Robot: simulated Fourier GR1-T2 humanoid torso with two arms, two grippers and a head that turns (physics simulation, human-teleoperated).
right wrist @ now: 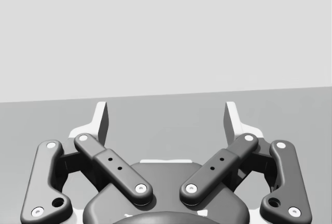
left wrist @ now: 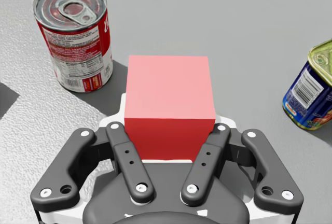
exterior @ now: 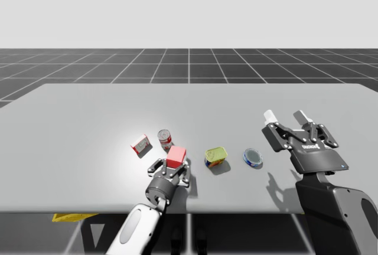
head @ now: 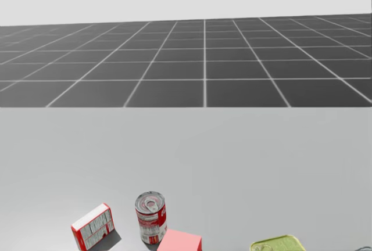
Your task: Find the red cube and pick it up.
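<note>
The red cube (exterior: 176,157) sits between the fingers of my left gripper (exterior: 175,164), near the table's front edge. In the left wrist view the cube (left wrist: 170,99) covers the gap of the left gripper (left wrist: 170,130). The white fingertips (left wrist: 122,105) press against it from both sides, so the gripper is shut on it. The head view catches the cube's top (head: 180,242) at its lower edge. My right gripper (exterior: 287,116) hovers over the table's right side, open and holding nothing, as its own view shows (right wrist: 166,117).
A red-labelled can (exterior: 165,139) stands just behind the cube, with a small red and white box (exterior: 140,144) to its left. A yellow-topped tin (exterior: 216,157) and a flat blue round tin (exterior: 253,157) lie to the right. The grey table (exterior: 88,107) stretches far back.
</note>
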